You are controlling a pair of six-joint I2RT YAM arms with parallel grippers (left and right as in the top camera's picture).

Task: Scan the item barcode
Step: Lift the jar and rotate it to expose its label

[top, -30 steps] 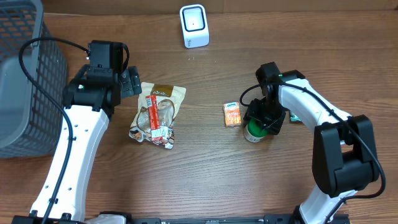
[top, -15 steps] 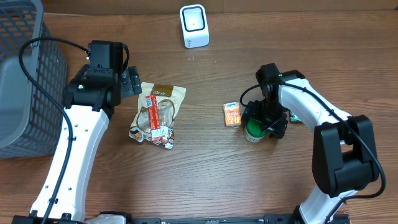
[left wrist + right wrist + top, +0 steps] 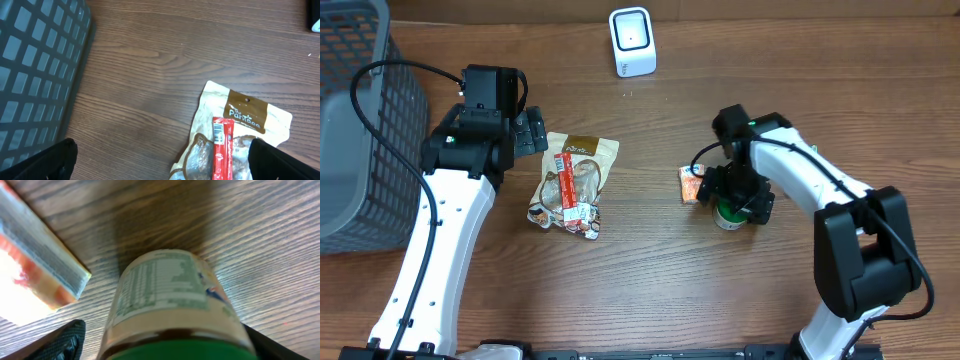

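Over on the right side, the right gripper sat low over the green-lidded jar, and from overhead the arm hid most of it; the right wrist camera told more: fingers spread wide to either side of the jar, bare wood showing between one finger and the label, so nothing was gripped; that close view also gave the printed table on the jar's label, which the overhead view could not show. The jar stood on the worktop just beside a small orange box, well apart from the white scanner at the far edge. The left gripper hung wide open and empty; its wrist camera caught a barcode on the red stick lying on the snack pouch, and the mesh of the grey basket close by; the overhead view placed that gripper between basket and pouch.
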